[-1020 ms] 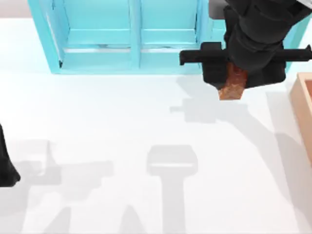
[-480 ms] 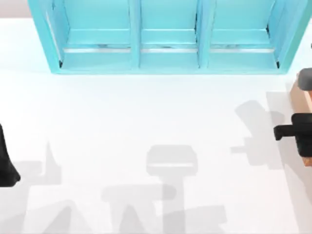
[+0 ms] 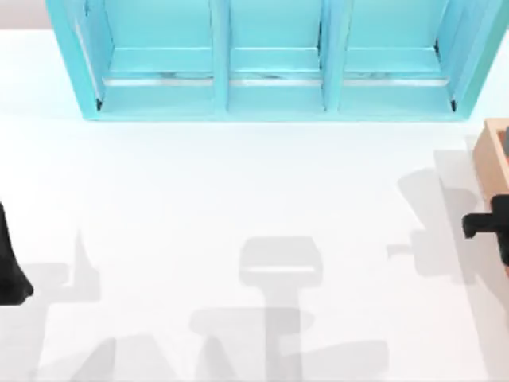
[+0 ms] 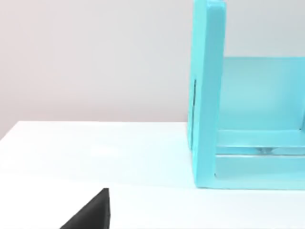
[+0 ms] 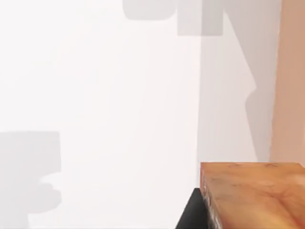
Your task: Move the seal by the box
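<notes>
Right hand (image 3: 499,235) (table's right edge) grips seal (image 5: 252,195) beside box (image 3: 491,155).

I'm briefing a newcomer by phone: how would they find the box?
Start at the big turquoise cabinet along the table's far edge. Go to its right end, then forward along the table's right edge: the box sits there. It is light tan with a thick raised rim, unlike the cabinet.

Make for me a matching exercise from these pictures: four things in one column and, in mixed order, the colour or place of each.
1. seal
2. box
3. cabinet
4. left arm

a. turquoise, at the table's back
b. black, at the table's left edge
c. reddish-brown
d. light tan, at the table's right edge

Pairs: 1-c, 2-d, 3-a, 4-b.
</notes>
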You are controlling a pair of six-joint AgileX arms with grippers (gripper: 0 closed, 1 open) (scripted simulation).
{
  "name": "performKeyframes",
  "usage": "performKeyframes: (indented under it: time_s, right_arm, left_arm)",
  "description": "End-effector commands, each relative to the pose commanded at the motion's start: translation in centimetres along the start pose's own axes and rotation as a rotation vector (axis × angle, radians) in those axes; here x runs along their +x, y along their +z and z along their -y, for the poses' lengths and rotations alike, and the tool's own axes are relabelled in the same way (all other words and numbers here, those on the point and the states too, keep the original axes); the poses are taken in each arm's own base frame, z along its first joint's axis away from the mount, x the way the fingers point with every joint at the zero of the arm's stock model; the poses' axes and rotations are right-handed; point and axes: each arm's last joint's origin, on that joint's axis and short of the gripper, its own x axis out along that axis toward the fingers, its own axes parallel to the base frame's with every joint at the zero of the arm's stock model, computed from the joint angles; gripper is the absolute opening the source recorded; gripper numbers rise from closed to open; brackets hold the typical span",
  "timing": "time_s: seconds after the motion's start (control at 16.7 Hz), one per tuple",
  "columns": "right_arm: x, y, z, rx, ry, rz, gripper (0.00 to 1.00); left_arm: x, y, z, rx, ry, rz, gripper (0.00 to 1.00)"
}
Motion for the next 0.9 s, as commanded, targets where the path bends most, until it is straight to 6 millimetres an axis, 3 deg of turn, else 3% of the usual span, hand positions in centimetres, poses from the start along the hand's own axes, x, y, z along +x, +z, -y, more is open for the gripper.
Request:
performKeyframes:
  time_s: [0.24, 0.72, 0.9]
  right_arm:
    - [1.1, 0.1, 0.1, 0.012, 0.001, 0.013, 0.0]
    - [6.2, -0.2, 0.1, 0.004, 0.003, 0.006, 0.0]
    - [6.4, -0.3, 0.1, 0.002, 0.002, 0.004, 0.0]
  left_arm:
    - [0.0, 0.0, 0.0, 0.0, 0.0, 0.0, 1.0]
    - [0.0, 0.0, 0.0, 0.0, 0.0, 0.0, 1.0]
    - [0.0, 0.0, 0.0, 0.0, 0.0, 0.0, 1.0]
